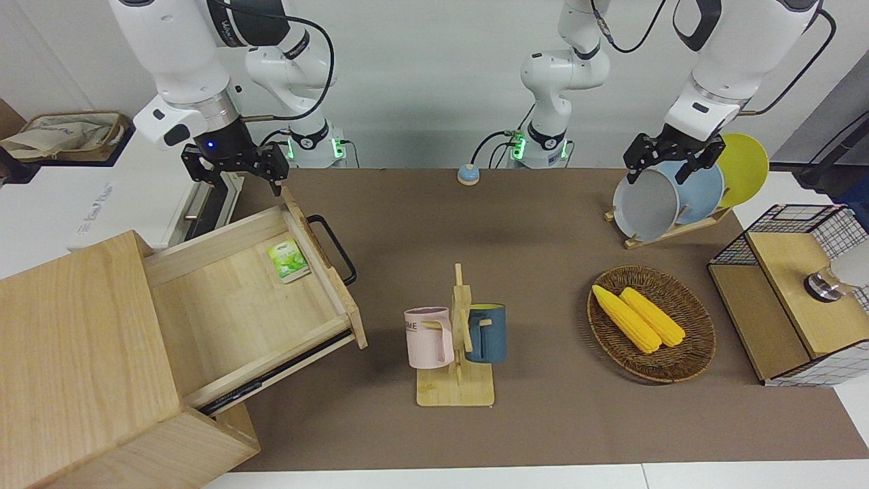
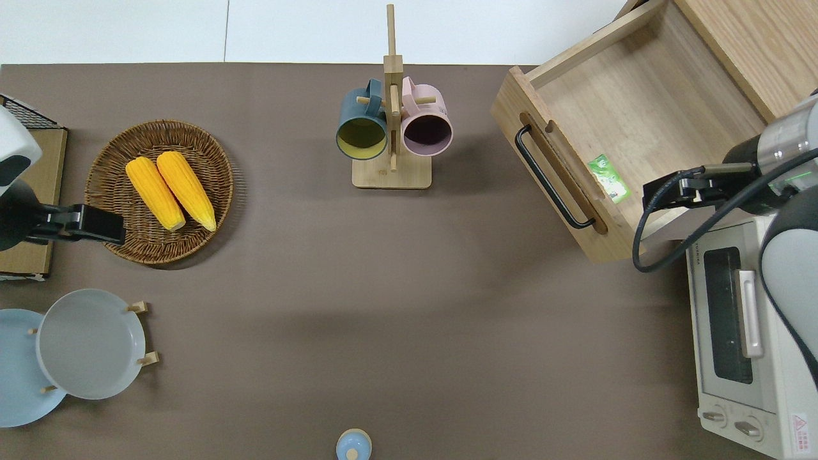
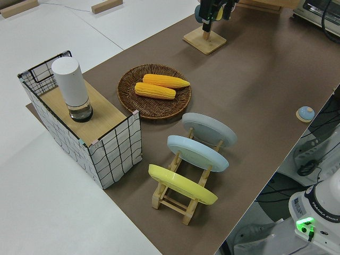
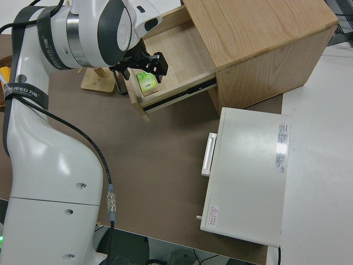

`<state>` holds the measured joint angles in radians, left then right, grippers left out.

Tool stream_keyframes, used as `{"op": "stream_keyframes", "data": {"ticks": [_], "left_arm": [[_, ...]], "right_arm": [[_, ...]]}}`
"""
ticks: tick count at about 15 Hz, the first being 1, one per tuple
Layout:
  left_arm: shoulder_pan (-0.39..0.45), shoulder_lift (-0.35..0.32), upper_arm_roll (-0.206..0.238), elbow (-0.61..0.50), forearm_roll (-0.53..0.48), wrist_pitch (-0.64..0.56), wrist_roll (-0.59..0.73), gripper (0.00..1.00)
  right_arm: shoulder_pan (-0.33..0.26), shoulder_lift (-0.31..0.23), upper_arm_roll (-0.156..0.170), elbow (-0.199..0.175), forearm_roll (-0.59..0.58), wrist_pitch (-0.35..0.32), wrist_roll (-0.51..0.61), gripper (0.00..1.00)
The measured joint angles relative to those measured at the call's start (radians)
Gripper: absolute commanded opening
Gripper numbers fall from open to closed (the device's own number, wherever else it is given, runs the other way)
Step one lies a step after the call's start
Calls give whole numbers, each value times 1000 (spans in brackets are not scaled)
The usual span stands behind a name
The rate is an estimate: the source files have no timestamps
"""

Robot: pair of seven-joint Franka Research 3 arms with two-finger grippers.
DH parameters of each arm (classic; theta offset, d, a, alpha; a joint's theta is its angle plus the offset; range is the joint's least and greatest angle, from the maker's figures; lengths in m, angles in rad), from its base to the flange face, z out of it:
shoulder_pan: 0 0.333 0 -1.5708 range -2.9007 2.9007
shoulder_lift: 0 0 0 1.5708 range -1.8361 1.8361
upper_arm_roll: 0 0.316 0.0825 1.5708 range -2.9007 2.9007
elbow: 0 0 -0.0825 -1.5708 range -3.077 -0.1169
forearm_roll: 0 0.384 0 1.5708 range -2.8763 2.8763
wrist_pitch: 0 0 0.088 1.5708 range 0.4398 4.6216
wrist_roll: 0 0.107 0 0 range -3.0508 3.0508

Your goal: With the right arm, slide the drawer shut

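The pale-wood drawer point(image 1: 231, 305) stands pulled out of its cabinet point(image 1: 68, 326) at the right arm's end of the table. Its black loop handle point(image 1: 333, 248) faces the table's middle. A green packet point(image 1: 288, 260) lies inside, against the front panel. My right gripper point(image 1: 239, 178), blue light on, is open and empty. In the overhead view the gripper point(image 2: 677, 191) is over the drawer's point(image 2: 632, 108) side wall nearest the robots, close to the front corner. The right side view shows the gripper point(image 4: 144, 63) above the packet point(image 4: 146, 83). The left arm point(image 1: 672, 159) is parked.
A white toaster oven point(image 2: 735, 319) stands next to the drawer, nearer to the robots. A mug rack point(image 2: 391, 128) holds two mugs mid-table. A basket of corn point(image 2: 160, 191), a plate rack point(image 2: 83, 345) and a wire-mesh box point(image 1: 787, 292) sit toward the left arm's end.
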<state>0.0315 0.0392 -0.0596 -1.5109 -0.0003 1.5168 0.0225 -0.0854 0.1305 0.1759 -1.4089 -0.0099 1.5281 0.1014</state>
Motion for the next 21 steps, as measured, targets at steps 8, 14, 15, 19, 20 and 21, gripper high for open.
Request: {"op": "stream_keyframes", "data": {"ticks": [8,14,15,19,20,21], "left_arm": [[0,0,0,0,0,0,0,993],[0,0,0,0,0,0,0,993],[0,0,0,0,0,0,0,993],[0,0,0,0,0,0,0,993],[0,0,0,0,0,0,0,993],[0,0,0,0,0,0,0,993]], "right_arm": [[-1,0,-2,0,0,-18,0,327],[-7,0,-1,7,0,-22,-1,0],[-7,0,-1,9,0,-22,-2,0],[-7,-4,2,18,1,-23,-6,0],[-7,-6,3,20,1,-24,-6,0],[-7,-8,3,23,1,-24,-6,0]]}}
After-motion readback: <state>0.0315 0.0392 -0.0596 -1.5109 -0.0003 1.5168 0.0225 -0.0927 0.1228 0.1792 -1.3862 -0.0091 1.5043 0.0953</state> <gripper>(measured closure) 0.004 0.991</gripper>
